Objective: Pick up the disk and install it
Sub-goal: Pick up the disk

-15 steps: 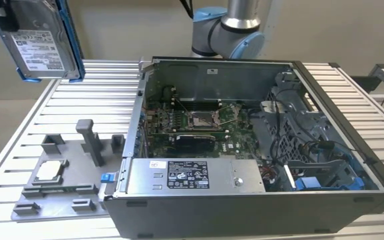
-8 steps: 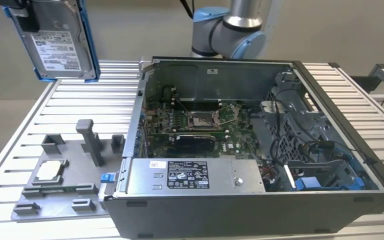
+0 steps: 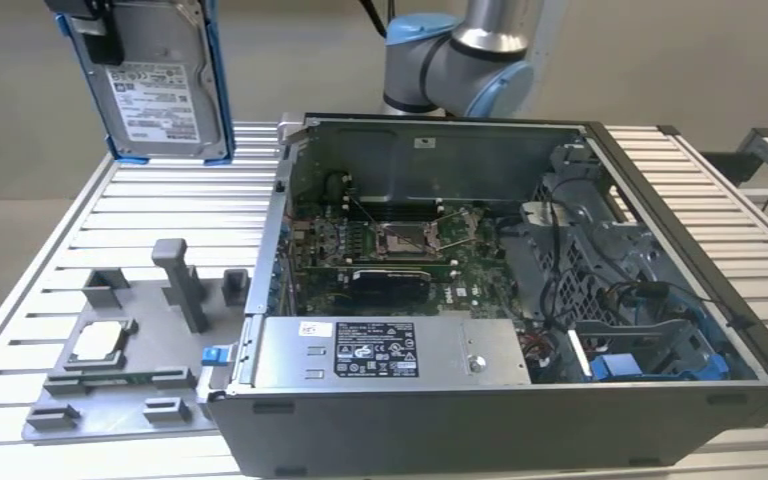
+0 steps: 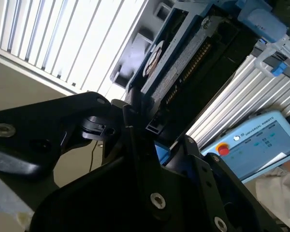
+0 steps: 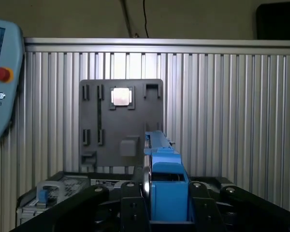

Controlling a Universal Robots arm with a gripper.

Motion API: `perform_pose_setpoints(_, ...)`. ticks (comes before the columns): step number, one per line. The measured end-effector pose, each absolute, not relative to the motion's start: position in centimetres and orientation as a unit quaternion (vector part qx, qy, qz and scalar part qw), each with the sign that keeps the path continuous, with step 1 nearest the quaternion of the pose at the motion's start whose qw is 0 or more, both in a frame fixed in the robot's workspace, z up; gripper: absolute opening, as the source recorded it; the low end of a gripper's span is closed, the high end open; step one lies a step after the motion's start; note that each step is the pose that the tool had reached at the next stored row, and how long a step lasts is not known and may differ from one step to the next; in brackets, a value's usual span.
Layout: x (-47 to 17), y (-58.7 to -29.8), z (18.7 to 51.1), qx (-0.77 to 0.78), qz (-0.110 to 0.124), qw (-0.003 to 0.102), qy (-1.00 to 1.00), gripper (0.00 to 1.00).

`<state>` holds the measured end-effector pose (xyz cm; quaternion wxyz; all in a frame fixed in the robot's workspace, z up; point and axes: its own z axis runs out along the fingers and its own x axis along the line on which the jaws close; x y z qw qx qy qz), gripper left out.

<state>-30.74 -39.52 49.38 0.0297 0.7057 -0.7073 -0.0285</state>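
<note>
The disk (image 3: pixel 160 90) hangs upright above the slatted table (image 3: pixel 131 205), beside the open computer case (image 3: pixel 491 430); the gripper (image 5: pixel 166 205) is clamped on its blue-framed edge; held so narrowly, it could pivot and catch the case wall.

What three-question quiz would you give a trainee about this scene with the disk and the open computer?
1. True or false: the disk lies inside the computer case.
2. What does the gripper hold? A a fan; B the disk; C a cable.
3. Fill in: the square processor chip rests on the grey ____.
Key: 1 false, it hangs upright above the table; 2 B; 3 fixture tray.
</note>
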Motion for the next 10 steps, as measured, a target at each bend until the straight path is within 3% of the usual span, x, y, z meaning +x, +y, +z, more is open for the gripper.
perform_pose_setpoints(10, -26.2, -39.6, 49.4, 0.706, -0.033, 0.035, -0.707, 0.00)
